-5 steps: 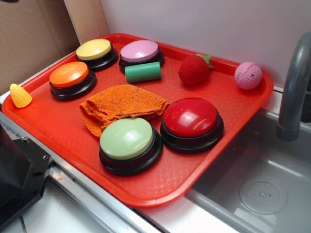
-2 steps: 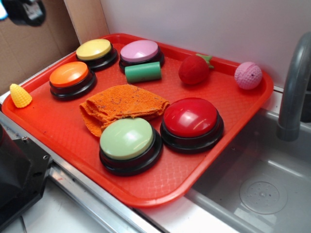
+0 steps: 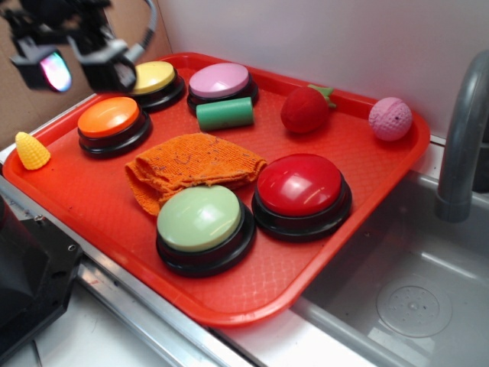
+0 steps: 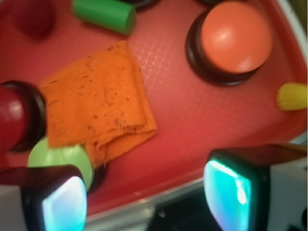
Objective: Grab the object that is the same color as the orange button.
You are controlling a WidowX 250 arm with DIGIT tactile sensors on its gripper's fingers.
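Our end effector (image 3: 75,65) hangs in the air above the far-left corner of the red tray (image 3: 359,183), its two pads spread wide with nothing between them — the wrist view shows them as two glowing squares at the bottom edge, well apart. Just beneath and beside it sits the orange button (image 3: 109,117), glossy dome on a black base, and behind that the yellow button (image 3: 149,77).

The thing we want, the orange cloth (image 3: 191,166), lies flat and loosely folded near the tray's middle, between the orange button and the red button (image 3: 299,184), with one edge touching or tucked against the green button (image 3: 199,218). A green cylinder (image 3: 225,113) lies just beyond its far side.

We judge the step in hand to be the approach, with no contact yet. To do it well we would carry the end effector toward the tray's centre, over the cloth's open, thicker folded part and away from the green button's rim, keep the pads wide on the way down, and press low enough to pinch a fold — soft knit slips out of a shallow grip. The buttons stand close, so the pads need to come down clear of them.
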